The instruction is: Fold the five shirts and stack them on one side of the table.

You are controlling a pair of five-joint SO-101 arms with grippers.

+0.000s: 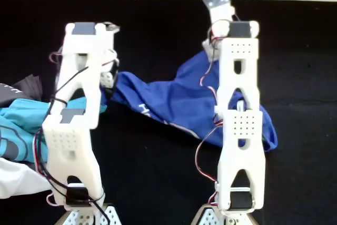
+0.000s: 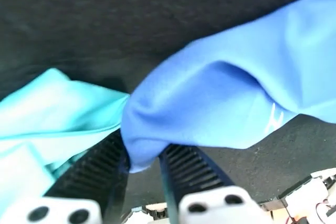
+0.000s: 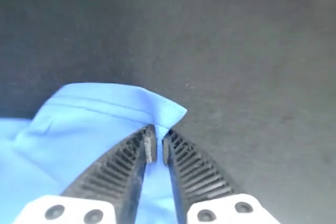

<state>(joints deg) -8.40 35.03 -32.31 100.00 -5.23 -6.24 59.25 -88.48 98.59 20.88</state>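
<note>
- High view: The blue shirt (image 1: 174, 98) lay crumpled across the middle of the black table (image 1: 158, 25), stretched between the two arms. A teal shirt (image 1: 21, 119), a white shirt (image 1: 13, 183) and a grey garment (image 1: 29, 85) were heaped at the table's left edge. None looked folded.
- Left wrist view: The left claw (image 2: 143, 153) gripped a bunched corner of the blue shirt (image 2: 220, 98), its jaws parted only by the thickness of the cloth. The teal shirt (image 2: 58, 108) lay just beside the claw and touched the blue one.
- Right wrist view: The right claw (image 3: 157, 142) was all but closed, pinching a stitched edge of the blue shirt (image 3: 79, 124) above bare table (image 3: 236, 40).
- The step in hand appeared to be spreading the blue shirt before its first fold. The task seemed barely begun.
- The next move likely called for both claws to draw apart, pull the cloth taut and lay it flat. The left claw had to avoid dragging the teal shirt along.
</note>
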